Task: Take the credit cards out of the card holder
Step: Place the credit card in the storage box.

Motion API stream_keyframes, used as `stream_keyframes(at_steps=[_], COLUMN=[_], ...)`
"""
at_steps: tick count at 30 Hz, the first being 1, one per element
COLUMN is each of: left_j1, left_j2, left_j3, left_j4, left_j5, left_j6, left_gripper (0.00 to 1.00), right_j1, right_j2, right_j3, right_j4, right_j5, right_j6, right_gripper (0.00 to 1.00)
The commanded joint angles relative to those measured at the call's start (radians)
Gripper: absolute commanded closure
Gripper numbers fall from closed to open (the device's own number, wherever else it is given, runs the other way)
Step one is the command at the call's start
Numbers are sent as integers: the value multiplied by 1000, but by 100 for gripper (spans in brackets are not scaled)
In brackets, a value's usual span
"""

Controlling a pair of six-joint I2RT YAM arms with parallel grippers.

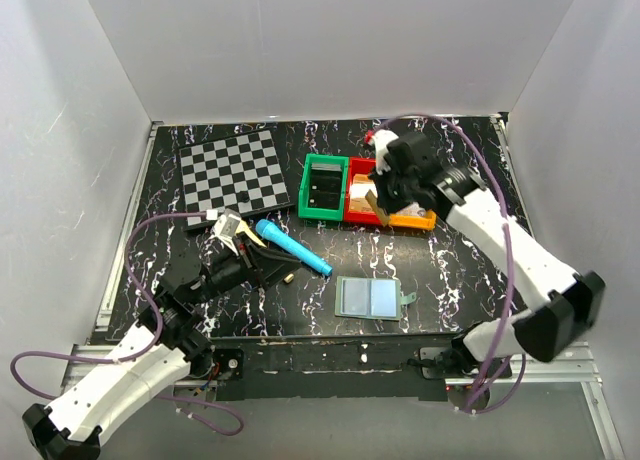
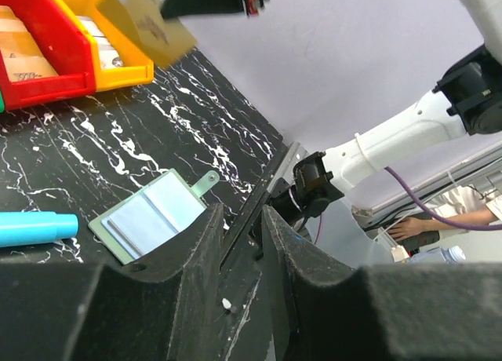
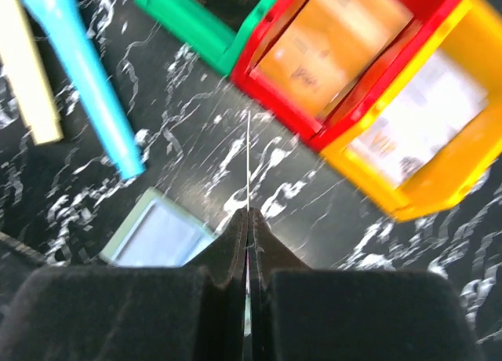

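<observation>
The card holder (image 1: 369,300) lies open and flat on the black marbled table, its two pale blue panels up and its tab to the right; it also shows in the left wrist view (image 2: 153,217) and the right wrist view (image 3: 161,235). My right gripper (image 1: 385,202) hangs above the bins, shut on a brownish credit card (image 1: 376,203). That card (image 2: 149,23) is tilted in the air, and the right wrist view shows it edge-on (image 3: 249,161) between the shut fingers (image 3: 248,213). My left gripper (image 1: 268,265) is raised, left of the holder, open (image 2: 241,216) and holding nothing.
A green bin (image 1: 323,187), a red bin (image 1: 358,205) and an orange-yellow bin (image 1: 412,220) stand in a row at the back; flat cards lie in the red (image 3: 329,47) and yellow (image 3: 423,118) ones. A blue tube-shaped thing and a checkered board (image 1: 233,175) lie to the left.
</observation>
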Motion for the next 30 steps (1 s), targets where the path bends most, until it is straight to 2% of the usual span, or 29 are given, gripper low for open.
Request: stream_keyframes(at_steps=[1, 4, 6, 11, 15, 19, 22, 26, 30], left_j1=[5, 5, 3, 5, 3, 3, 5, 5, 5], left_j2=[-44, -66, -69, -49, -20, 2, 2, 2, -1], left_j3=[-2, -6, -9, -15, -16, -18, -24, -25, -29], left_j4=[-67, -111, -126, -129, -134, -155, -154, -165, -182], left_j5=[-31, -33, -43, -48, -40, -25, -23, -37, -45], left_j6=[19, 31, 36, 36, 39, 38, 31, 30, 28], left_gripper=[74, 74, 74, 73, 73, 71, 71, 71, 71], right_j1=[-11, -42, -80, -195, -220, -224, -220, -220, -227], right_j2=[127, 167, 250, 353, 440, 514, 555, 579, 602], right_j3=[215, 217, 273, 281, 338, 391, 430, 418, 398], right_j4=[-28, 66, -16, -29, -80, -38, -55, -84, -95], right_j5=[64, -44, -217, -427, -478, -466, -474, -466, -440], right_j6=[-315, -492, -602, -727, -771, -747, -803, -900, -915], right_gripper=[99, 99, 99, 99, 99, 99, 99, 99, 99])
